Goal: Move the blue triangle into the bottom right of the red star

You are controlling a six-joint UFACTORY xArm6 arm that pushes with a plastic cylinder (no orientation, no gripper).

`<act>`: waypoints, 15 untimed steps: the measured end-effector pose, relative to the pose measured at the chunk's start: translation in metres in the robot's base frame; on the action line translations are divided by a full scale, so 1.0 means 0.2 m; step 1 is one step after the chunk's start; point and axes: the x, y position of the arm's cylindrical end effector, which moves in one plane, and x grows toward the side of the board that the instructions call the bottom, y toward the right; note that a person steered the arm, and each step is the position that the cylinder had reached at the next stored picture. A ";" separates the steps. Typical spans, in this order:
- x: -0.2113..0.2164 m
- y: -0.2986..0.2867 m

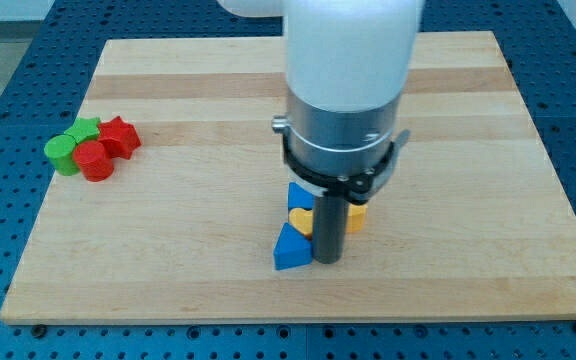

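The blue triangle [290,249] lies near the view's bottom centre of the wooden board [468,150]. My tip [327,260] stands right beside it, touching or almost touching its right side. The red star [119,135] sits far off at the view's left, in a cluster with other blocks. The arm's white and grey body [343,100] hides the board behind the rod.
Next to the red star are a red cylinder [95,160], a green cylinder [63,153] and a green star-like block [84,129]. Behind my tip sit a blue block [299,195], a yellow block [300,219] and another yellow block [355,217], partly hidden.
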 end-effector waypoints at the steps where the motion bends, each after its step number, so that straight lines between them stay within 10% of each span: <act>1: -0.01 -0.13; 6: 0.30 -0.43; 15: -0.56 -0.77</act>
